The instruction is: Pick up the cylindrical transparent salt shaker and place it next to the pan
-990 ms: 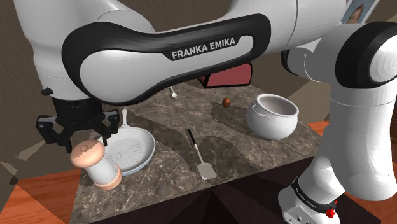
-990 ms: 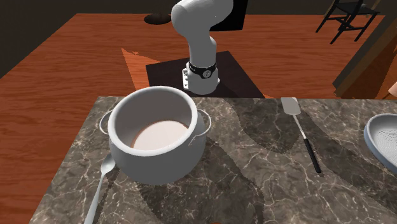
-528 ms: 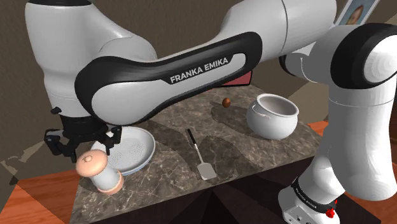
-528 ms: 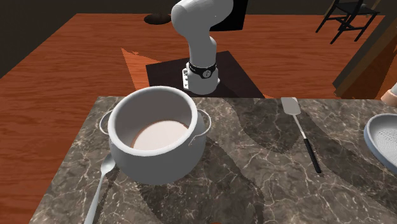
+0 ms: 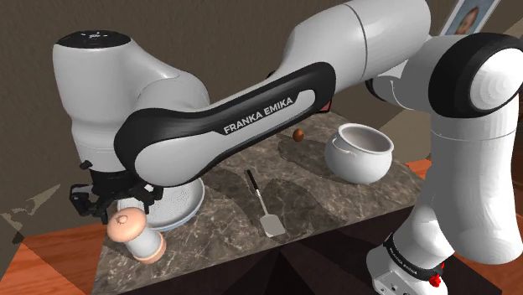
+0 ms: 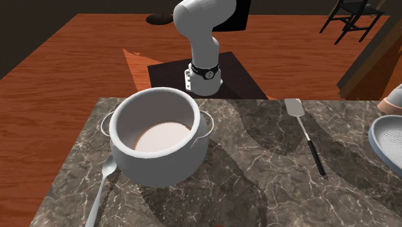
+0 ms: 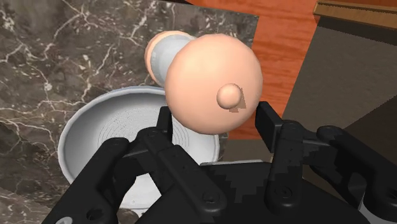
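Note:
The salt shaker (image 5: pixel 138 233) has a peach knob cap, a pale body and a peach base. It hangs tilted just at the marble counter's front corner, on the shoulder view's left. My black gripper (image 5: pixel 117 201) comes down on it from above and is shut on it. In the wrist view the gripper (image 7: pixel 216 121) has one finger on each side of the shaker (image 7: pixel 213 83), under its cap. The white pan (image 5: pixel 180 201) lies right beside the shaker, and the pan (image 7: pixel 95 137) also shows under my fingers. A sliver of the shaker (image 6: pixel 394 98) shows above the pan (image 6: pixel 386 138).
A white pot (image 5: pixel 360 152) stands at the counter's far end, with a spoon (image 6: pixel 100 193) beside it. A spatula (image 5: pixel 261 204) lies mid-counter. A small brown ball (image 5: pixel 298 133) sits near the back. The counter edge and wooden floor (image 7: pixel 280 38) lie just past the shaker.
The arm has sunk and swung toward the counter's front corner, carrying the shaker lower beside the pan. The shaker's edge has come into the second exterior view at the right.

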